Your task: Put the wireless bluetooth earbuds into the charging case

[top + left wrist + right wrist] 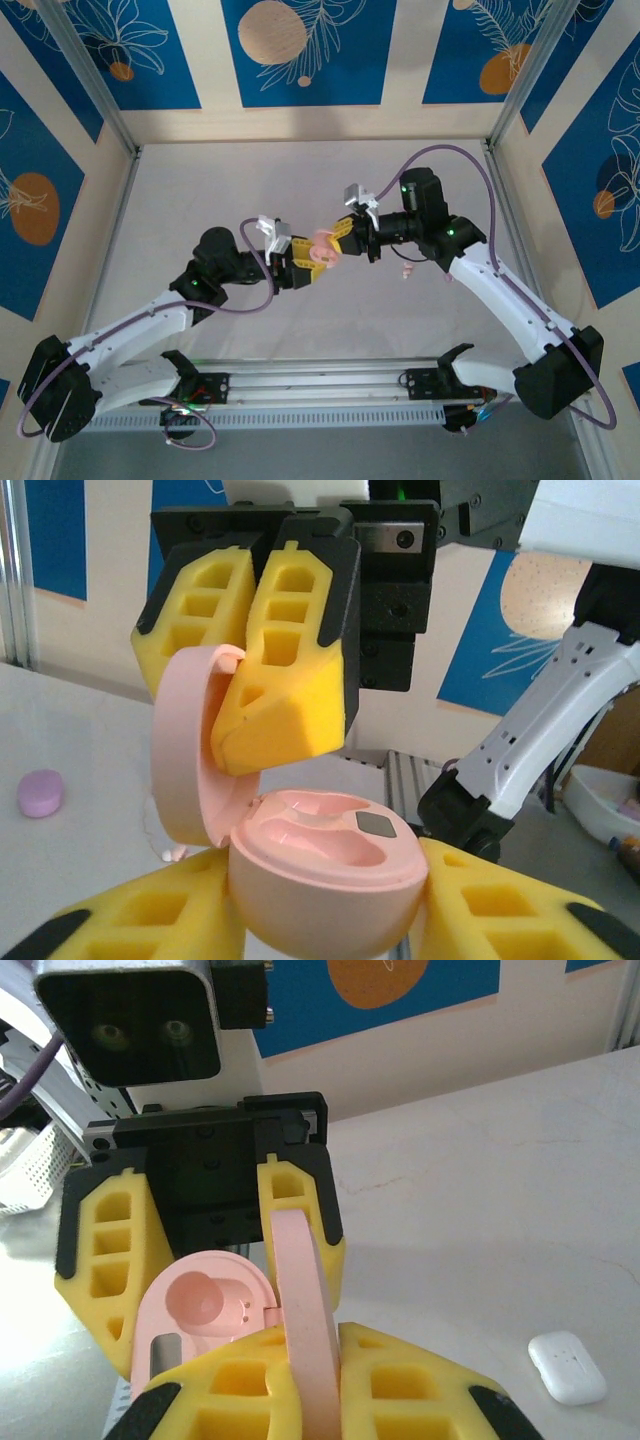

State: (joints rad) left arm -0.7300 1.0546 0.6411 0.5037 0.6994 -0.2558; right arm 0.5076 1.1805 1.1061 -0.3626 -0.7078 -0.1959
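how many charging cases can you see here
3. The open pink case is held between the left pincer and right pincer; a lilac case and a white case lie on the table. Others may be hidden.

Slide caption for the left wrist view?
Left gripper holds open pink case; right gripper pinches its raised lid.

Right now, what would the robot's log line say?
left pincer: partly open around pink case | right pincer: shut on lid | sockets: empty
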